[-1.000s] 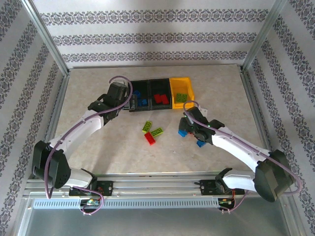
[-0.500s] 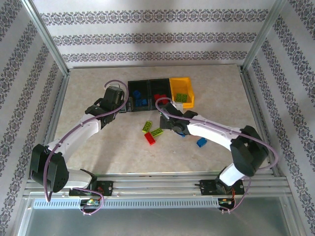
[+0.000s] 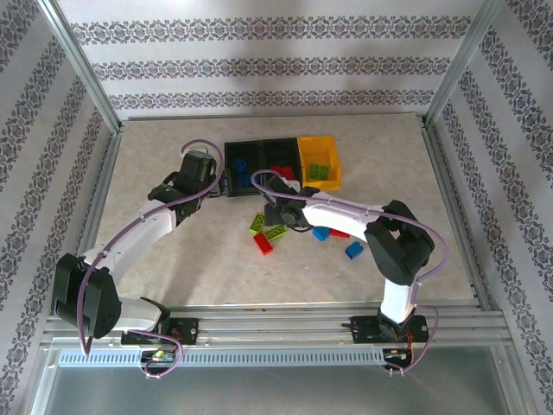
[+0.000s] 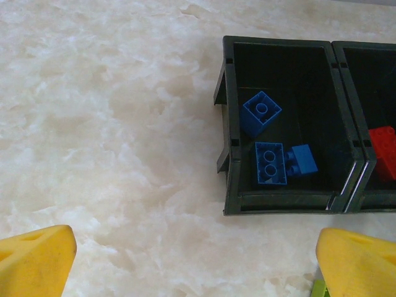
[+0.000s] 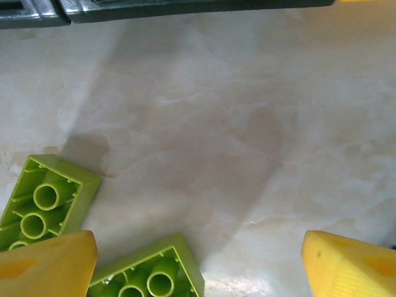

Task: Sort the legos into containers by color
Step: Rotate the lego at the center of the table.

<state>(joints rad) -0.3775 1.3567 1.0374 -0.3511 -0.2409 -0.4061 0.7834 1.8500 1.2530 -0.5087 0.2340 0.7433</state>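
The containers sit in a row at the back: a black bin (image 3: 244, 154) with three blue legos (image 4: 270, 163), a middle black bin (image 3: 289, 149) with red legos (image 3: 282, 171), and a yellow bin (image 3: 332, 164) with two green legos (image 3: 318, 171). My left gripper (image 3: 225, 181) (image 4: 198, 266) hangs open over bare table just left of the blue bin. Further right, my right gripper (image 3: 276, 214) (image 5: 198, 266) is open above two lime green legos (image 5: 46, 198) (image 5: 151, 275); the nearer one lies beside its left fingertip (image 5: 46, 266), untouched.
A red lego (image 3: 263, 244) lies just in front of the green ones. Two blue legos (image 3: 320, 233) (image 3: 354, 251) rest on the table under and beside the right arm. Metal frame posts and rails border the table.
My right arm has swung left, away from the two blue legos, to above the green ones. My left gripper has drawn back a little from the blue bin.
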